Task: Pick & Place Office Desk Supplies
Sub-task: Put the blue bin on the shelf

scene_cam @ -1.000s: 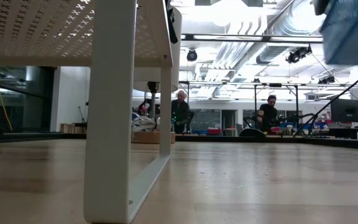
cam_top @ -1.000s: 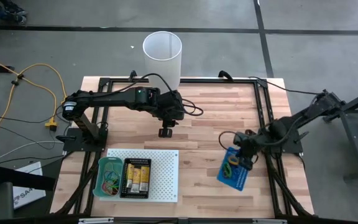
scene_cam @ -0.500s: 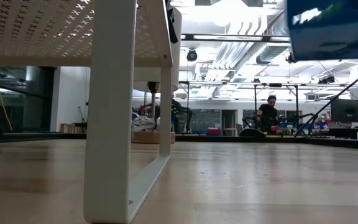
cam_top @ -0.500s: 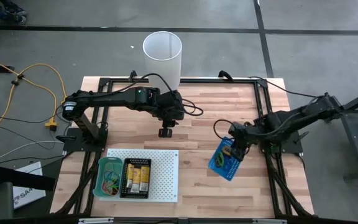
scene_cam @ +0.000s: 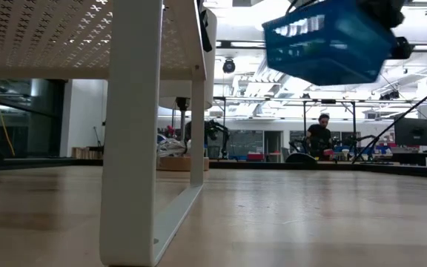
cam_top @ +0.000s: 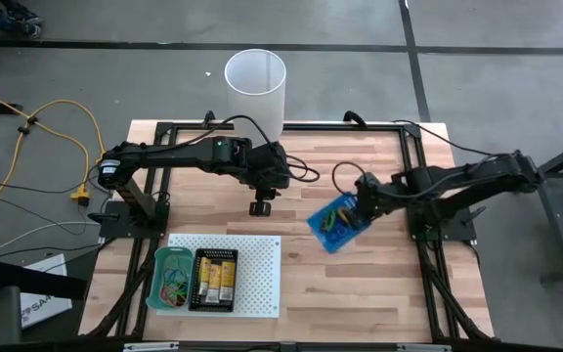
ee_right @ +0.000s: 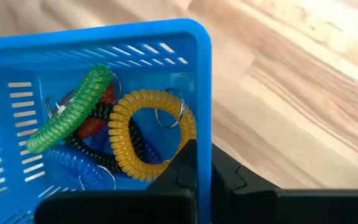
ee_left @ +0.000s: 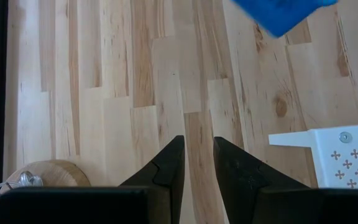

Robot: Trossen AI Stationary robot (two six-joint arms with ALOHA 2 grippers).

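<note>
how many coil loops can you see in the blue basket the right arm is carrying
At least 5, all piled together in the blue basket pinched by the right gripper: green coil, yellow coil, red coil, black coil, blue coil. More may lie hidden underneath.

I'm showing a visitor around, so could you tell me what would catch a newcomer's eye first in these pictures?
The blue basket, gripped at its rim by the right gripper and held above the middle of the table, holds coiled loops in green, yellow, blue, red and black. The left gripper hangs empty near the white cylinder.
</note>
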